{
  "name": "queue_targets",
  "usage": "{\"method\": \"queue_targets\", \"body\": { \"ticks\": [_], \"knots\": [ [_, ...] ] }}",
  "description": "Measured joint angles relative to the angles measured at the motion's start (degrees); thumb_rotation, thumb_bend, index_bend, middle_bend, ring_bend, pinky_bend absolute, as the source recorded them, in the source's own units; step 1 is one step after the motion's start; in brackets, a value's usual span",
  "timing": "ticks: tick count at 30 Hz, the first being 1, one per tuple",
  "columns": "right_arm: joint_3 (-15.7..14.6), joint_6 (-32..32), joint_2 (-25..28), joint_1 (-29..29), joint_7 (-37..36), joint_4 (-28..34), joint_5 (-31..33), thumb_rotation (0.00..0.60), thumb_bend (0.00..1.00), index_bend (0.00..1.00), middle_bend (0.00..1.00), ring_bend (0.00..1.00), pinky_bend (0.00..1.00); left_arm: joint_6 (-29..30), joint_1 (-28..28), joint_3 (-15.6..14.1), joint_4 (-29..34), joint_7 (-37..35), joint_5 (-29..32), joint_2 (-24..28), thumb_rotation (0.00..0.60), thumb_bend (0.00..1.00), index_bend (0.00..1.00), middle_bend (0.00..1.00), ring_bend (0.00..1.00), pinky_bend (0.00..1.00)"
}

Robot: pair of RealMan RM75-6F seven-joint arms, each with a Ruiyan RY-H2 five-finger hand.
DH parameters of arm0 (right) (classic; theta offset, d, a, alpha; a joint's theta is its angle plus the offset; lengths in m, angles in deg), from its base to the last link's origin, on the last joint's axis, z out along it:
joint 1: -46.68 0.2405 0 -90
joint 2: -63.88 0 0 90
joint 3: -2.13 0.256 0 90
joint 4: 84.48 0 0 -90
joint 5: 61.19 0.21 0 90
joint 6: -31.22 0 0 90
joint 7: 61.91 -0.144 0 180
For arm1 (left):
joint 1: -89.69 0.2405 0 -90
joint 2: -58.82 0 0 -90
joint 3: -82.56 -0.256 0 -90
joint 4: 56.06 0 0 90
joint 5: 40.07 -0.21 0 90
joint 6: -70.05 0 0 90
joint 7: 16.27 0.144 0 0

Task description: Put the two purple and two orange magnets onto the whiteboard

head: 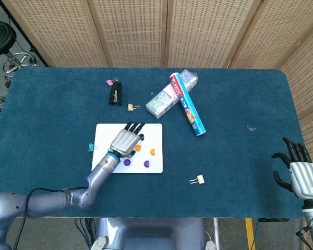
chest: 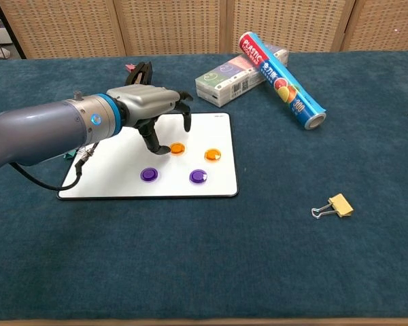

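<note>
Now on the whiteboard (chest: pixel 122 178): all 4 magnets, lying flat and apart from one another. 2 orange magnets (chest: pixel 177 148) in the far row, side by side; 2 purple magnets (chest: pixel 148 174) in the near row, closer to the robot (same layout readable in the head view, orange (head: pixel 138 148) above purple (head: pixel 127 162)). Judging from that, task looks essentially done, nothing left to fetch.

Left hand (chest: pixel 153 109) poised over the far-left part of the board, fingers (chest: pixel 149 139) curled downward but spread, clamped on nothing; thumb tip just beside the left orange magnet, not visibly touching it. Right hand (head: pixel 301 174) far off at the table's right edge, fingers apart and pointing forward, holding nothing.

On handling, as judgement only: small, thin, hard plastic discs, surely light and rigid, smooth on top and so a bit slippery. Low profile leaves little to grab from above; best taken by pinching opposite points of the rim between thumb and a fingertip. Likely clinging to the board by magnetic pull, so sliding or tilting an edge up should free one more easily than a straight lift. Board itself light too, apt to shift or lift along with a stuck magnet.
</note>
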Motion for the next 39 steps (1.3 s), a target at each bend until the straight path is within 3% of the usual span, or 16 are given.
{"method": "queue_targets", "body": {
  "ticks": [5, 8, 14, 23, 26, 31, 39],
  "knots": [
    [-0.06, -0.36, 0.07, -0.12, -0.08, 0.13, -0.31, 0.600, 0.40, 0.34, 0.00, 0.00, 0.00, 2.51, 1.70, 0.40, 5.54, -2.28, -2.17, 4.54, 0.600, 0.29, 0.07, 0.00, 0.00, 0.00],
    [-0.07, -0.44, 0.09, -0.13, -0.11, 0.24, -0.41, 0.600, 0.40, 0.33, 0.00, 0.00, 0.00, 4.25, 3.30, 0.41, 8.90, -4.14, -4.14, 8.04, 0.600, 0.26, 0.03, 0.00, 0.00, 0.00],
    [-0.34, -0.69, 0.03, -0.18, 0.36, 0.62, -1.09, 0.600, 0.40, 0.29, 0.00, 0.00, 0.00, 8.65, 8.61, -1.05, 15.06, -10.62, -11.34, 17.17, 0.600, 0.21, 0.00, 0.00, 0.00, 0.00],
    [-0.67, -1.27, -0.26, -0.11, 1.42, 1.43, -2.35, 0.600, 0.40, 0.22, 0.00, 0.00, 0.00, 18.90, 20.13, -6.61, 19.17, -27.05, -25.74, 28.04, 0.600, 0.19, 0.00, 0.00, 0.00, 0.00],
    [-0.69, -1.66, -0.29, -0.27, 2.06, 1.71, -2.41, 0.600, 0.32, 0.16, 0.00, 0.00, 0.00, 24.22, 24.61, -8.52, 19.70, -30.00, -28.38, 29.88, 0.600, 0.17, 0.00, 0.00, 0.00, 0.00],
    [-0.63, -2.80, -0.19, -0.71, 2.73, 2.35, -2.56, 0.600, 0.06, 0.07, 0.00, 0.00, 0.00, 33.51, 32.68, -11.63, 20.56, -30.96, -31.24, 31.98, 0.600, 0.11, 0.00, 0.00, 0.00, 0.00],
    [-0.41, -5.12, -0.05, -1.57, 1.88, 2.68, -3.42, 0.600, 0.00, 0.06, 0.00, 0.00, 0.00, 41.63, 43.70, -16.66, 20.21, -33.98, -33.79, 34.40, 0.600, 0.09, 0.00, 0.00, 0.00, 0.00]
  ]
}}
